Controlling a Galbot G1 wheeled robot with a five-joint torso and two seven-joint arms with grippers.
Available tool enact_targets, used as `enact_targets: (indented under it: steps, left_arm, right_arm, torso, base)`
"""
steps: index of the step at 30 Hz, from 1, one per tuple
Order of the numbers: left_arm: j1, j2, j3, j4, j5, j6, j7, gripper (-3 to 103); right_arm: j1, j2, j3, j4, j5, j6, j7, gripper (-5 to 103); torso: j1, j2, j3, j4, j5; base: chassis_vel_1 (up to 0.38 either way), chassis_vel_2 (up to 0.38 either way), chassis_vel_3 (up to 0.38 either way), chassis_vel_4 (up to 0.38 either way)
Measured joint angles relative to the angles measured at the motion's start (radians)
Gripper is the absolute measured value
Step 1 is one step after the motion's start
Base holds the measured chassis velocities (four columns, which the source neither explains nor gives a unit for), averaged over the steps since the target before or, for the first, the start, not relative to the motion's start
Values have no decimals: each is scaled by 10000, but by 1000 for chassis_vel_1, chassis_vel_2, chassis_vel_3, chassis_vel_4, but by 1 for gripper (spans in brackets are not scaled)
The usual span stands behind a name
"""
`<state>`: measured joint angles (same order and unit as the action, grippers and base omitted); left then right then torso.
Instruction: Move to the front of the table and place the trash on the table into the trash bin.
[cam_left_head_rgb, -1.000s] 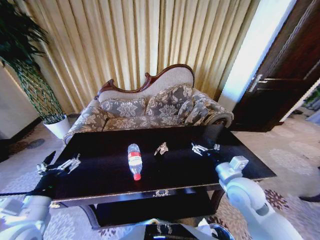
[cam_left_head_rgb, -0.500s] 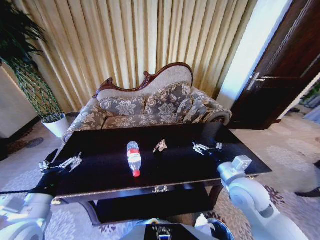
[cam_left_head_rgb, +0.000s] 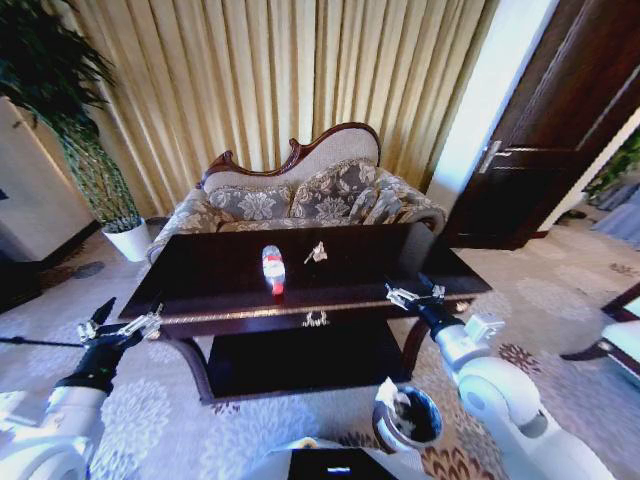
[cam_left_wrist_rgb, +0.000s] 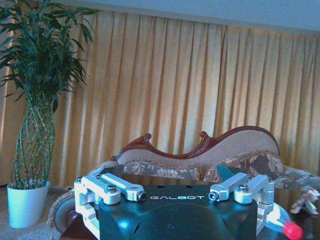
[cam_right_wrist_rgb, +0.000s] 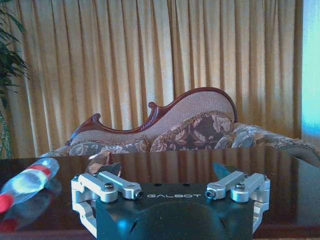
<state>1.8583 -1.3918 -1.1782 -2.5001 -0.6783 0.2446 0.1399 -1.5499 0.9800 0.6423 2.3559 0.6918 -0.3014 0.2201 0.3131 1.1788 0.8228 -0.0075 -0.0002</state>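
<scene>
Two grippers, left gripper (cam_left_head_rgb: 120, 328) and right gripper (cam_left_head_rgb: 412, 295), hover open before the table's (cam_left_head_rgb: 200, 265) front edge; approach should finish square to the bottle (cam_left_head_rgb: 272, 271).

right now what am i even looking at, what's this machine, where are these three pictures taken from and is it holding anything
This is a wheeled robot with two arms, seen through its own cameras. The wide picture comes from its head, looking down at a dark reddish-brown glossy wooden table with a patterned sofa behind it. The other two come from cameras on its wrists, looking past each gripper.

On the table lie a small clear plastic bottle with a red cap and a small crumpled greyish wrapper. On the floor, near the robot's right arm, stands a round dark metal trash bin with something white inside.

The left gripper hovers off the table's left corner, the right gripper by its front right edge. Both are open and hold nothing.
</scene>
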Motion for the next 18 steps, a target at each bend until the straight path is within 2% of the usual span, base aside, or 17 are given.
enact_targets:
  steps: [18]
  left_arm:
    - [-2,-2,1,0,5,-2,6,100]
  right_arm:
    - [10,-9,-5,-18,-4,10,-6,100]
  torso:
    - [11,-8,5,-1,1]
  base:
    - [157,-153,-161,151]
